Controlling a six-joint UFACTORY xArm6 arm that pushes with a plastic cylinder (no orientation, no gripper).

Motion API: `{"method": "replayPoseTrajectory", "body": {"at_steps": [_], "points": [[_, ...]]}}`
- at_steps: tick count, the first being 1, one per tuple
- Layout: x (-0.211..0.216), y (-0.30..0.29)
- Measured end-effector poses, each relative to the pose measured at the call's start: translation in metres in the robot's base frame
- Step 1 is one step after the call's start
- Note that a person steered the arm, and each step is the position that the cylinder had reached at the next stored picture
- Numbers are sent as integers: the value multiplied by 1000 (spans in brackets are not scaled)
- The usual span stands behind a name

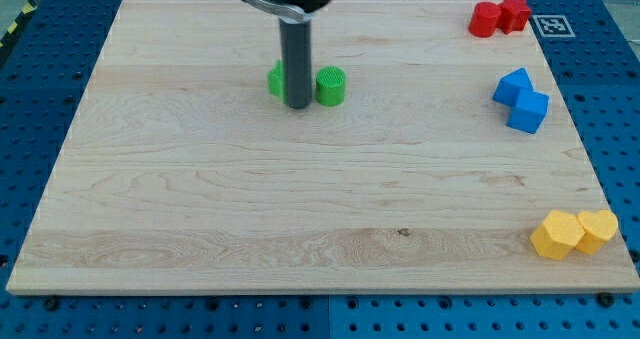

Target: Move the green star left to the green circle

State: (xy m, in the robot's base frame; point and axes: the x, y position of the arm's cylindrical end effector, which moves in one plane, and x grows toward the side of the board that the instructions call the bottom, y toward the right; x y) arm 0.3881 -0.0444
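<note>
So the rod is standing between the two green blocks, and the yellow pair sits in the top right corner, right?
Not quite. In the camera view the yellow blocks sit at the bottom right corner; the red ones hold the top right. My tip does stand between the green star and the green circle.

Green star (275, 80): near the board's top, left of centre, partly hidden behind the rod. Green circle (331, 85): upright ribbed cylinder, close to the star's right, apart.

Bright, even light falls from above across the wooden surface (300, 199), with no glare. Shadows are short and soft, tucked close beneath the blocks around that surface. Focus is sharp throughout; the surface's edges look straight, undistorted.
</note>
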Motion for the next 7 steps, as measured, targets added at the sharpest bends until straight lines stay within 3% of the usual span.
{"method": "replayPoseTrajectory", "body": {"at_steps": [7], "points": [[4,8]]}}
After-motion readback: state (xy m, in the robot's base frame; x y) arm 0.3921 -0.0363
